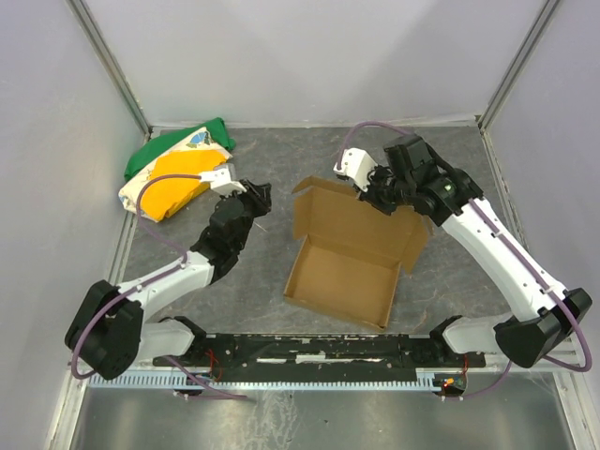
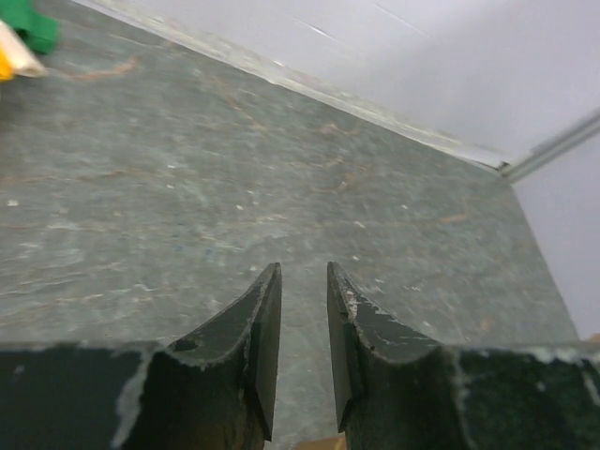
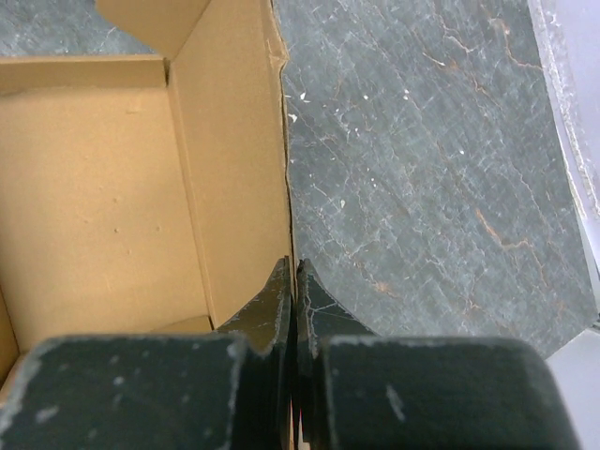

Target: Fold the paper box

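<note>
If tugged hard, could tear or skid the box [image 1: 342, 277], sitting mid-way on the table [image 1: 267, 159]. Leftward, holding left claw [image 2: 305, 281] slightly apart, empty, bracing nothing. Farther back, pinching its thin edge with right claw [image 3: 292, 270], clamped tight.

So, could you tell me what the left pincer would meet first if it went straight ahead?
The left pincer would likely meet the back wall first, passing over bare table.
</note>
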